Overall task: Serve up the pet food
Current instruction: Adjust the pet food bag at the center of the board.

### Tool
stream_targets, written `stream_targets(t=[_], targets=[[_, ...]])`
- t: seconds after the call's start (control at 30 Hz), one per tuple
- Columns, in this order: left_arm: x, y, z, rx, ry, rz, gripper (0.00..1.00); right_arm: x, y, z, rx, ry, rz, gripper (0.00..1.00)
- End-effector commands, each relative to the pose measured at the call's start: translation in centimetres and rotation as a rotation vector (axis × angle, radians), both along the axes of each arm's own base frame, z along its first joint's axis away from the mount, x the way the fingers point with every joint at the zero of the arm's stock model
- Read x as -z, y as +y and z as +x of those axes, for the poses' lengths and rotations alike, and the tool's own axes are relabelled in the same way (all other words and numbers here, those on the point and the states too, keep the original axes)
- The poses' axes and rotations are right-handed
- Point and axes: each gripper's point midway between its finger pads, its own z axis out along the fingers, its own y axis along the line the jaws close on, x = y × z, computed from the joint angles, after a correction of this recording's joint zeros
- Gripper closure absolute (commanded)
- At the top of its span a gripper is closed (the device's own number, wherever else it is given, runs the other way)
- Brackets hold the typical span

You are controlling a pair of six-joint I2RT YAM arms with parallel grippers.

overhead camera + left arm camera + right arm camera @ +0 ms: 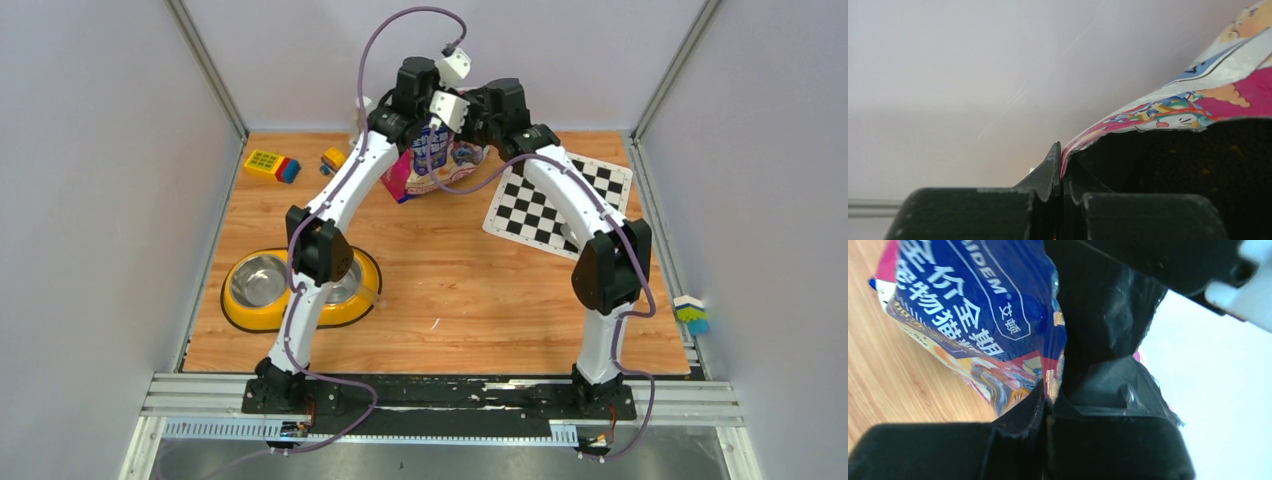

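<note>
Top: high behind the arms [335,200], looking down on the surface [450,290].
Left wrist: tight on the bag [1208,90] rim, facing a wall [973,75].
Right wrist: equally tight, seemingly angled down.
Shared: the bag.

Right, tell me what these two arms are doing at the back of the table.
Both arms reach to the far side of the table, working on the cat food bag. The left pincer and the right pincer are each shut on the bag's top edge, and the bag's mouth is open. The yellow feeder sits by the left arm; its visible bowl looks empty, so nothing is served yet.
</note>
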Motion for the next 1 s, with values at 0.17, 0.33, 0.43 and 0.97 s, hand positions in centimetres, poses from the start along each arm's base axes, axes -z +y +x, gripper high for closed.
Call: stream_targets(t=[0.17,0.33,0.43,0.97], targets=[[-12.6,-1.8,-2.9,0.036,-0.343,-0.09,0.95,-5.7,-3.6,-0.7,0.117,-0.231,0.101,1.0],[-11.1,-1.7,-3.3,0.041,-0.276,-0.058,0.83,-1.1,-2.7,-5.4,0.017,-0.16,0.057,1.0],[-11.0,-1.5,-3.8,0.028,-0.262,-0.046,0.82,1.1,-1.6,-8.2,-0.059,-0.115,0.038,1.0],[-7.6,-1.1,-6.1,0.01,-0.163,0.045,0.81,8.0,1.9,-13.5,-0.16,0.067,0.023,1.0]])
